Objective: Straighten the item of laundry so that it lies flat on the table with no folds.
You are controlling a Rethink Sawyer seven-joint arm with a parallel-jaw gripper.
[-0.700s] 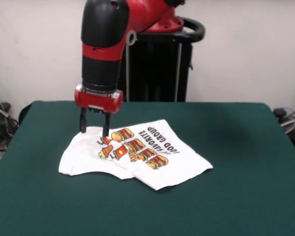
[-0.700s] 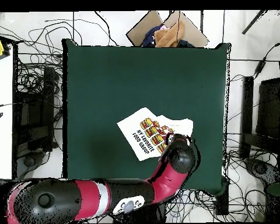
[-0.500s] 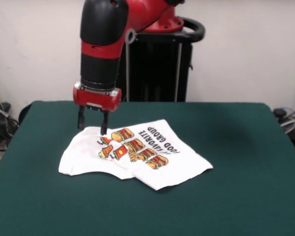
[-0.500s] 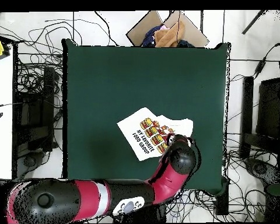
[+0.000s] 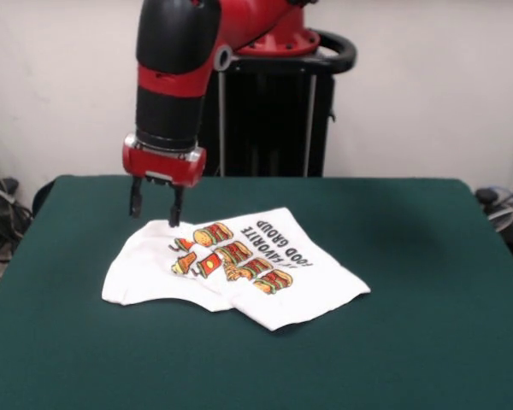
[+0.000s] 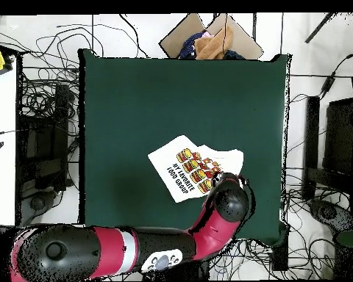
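The item of laundry (image 5: 239, 269) (image 6: 190, 169), a small white T-shirt with food cartoons and black lettering, lies crumpled on the green table (image 5: 410, 282) (image 6: 150, 103), one part folded over its front. My gripper (image 5: 153, 211) hangs open well above the shirt's far left corner, with nothing between its fingers. From overhead the arm's red and black wrist (image 6: 229, 203) covers the gripper and the shirt's nearest corner.
A cardboard box with cloth in it (image 6: 209, 40) sits beyond the table's far edge in the overhead view. Cables lie on the floor all round. Bare green table surrounds the shirt on every side.
My gripper has shifted slightly left in the front view. The shirt has kept its shape and place.
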